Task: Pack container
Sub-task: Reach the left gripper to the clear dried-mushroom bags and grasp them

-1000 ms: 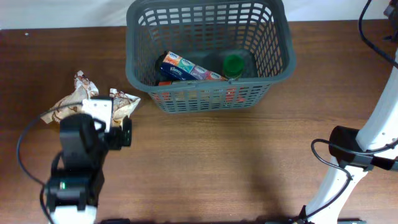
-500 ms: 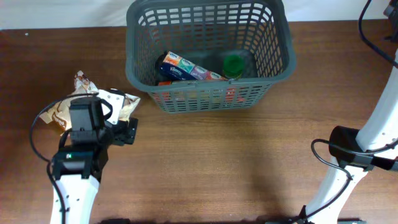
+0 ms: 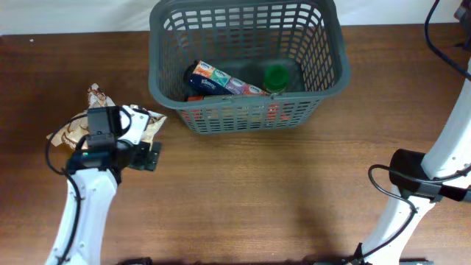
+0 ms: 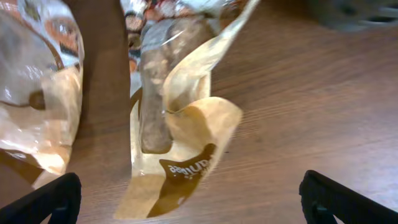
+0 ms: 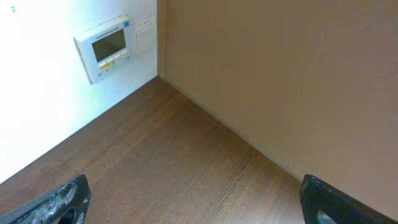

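Observation:
The container (image 3: 335, 77), a dark grey slotted basket, stands at the far middle of the table. It holds a colourful tissue pack (image 3: 217, 79), a green-lidded bottle (image 3: 277, 76) and something red low at its front wall. Crinkled tan-and-clear snack bags (image 3: 151, 124) lie on the table left of it. My left gripper (image 3: 126, 136) is open right over them; in the left wrist view a bag (image 4: 180, 143) lies between and ahead of the open fingers (image 4: 199, 208). My right gripper (image 5: 199, 202) is open and empty, facing a wall.
A second snack bag (image 4: 37, 93) lies left of the first. The basket's edge (image 4: 354, 12) shows far right in the left wrist view. The right arm's base (image 3: 412, 184) stands at the table's right side. A wall thermostat (image 5: 106, 53) shows in the right wrist view.
My left arm has come down and turned, bringing its gripper lower over the snack bags. The right arm and the basket's contents have not moved.

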You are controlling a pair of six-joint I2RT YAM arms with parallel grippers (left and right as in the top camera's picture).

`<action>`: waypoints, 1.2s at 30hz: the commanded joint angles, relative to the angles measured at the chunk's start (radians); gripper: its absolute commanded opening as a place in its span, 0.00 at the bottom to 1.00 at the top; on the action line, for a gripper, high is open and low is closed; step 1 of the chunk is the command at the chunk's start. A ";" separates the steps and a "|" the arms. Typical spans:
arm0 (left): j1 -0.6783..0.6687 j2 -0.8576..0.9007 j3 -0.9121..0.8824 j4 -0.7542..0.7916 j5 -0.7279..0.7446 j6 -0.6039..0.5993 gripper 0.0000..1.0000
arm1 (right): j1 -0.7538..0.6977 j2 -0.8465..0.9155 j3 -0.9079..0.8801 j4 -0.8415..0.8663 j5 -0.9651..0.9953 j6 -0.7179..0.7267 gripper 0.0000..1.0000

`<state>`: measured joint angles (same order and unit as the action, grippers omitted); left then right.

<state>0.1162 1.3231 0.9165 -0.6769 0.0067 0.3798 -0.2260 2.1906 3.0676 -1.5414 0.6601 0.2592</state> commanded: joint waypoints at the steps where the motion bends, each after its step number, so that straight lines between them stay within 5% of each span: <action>1: 0.072 0.052 0.017 0.019 0.070 0.019 0.99 | -0.003 -0.024 0.005 0.002 -0.002 0.012 0.99; 12: 0.114 0.169 0.017 0.102 0.195 0.042 0.99 | -0.003 -0.024 0.005 0.001 -0.002 0.012 0.99; 36: 0.115 0.428 0.017 0.222 0.154 0.087 0.99 | -0.003 -0.024 0.005 0.001 -0.002 0.012 0.99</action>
<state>0.2306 1.7184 0.9169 -0.4603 0.1646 0.4496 -0.2260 2.1906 3.0676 -1.5414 0.6601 0.2592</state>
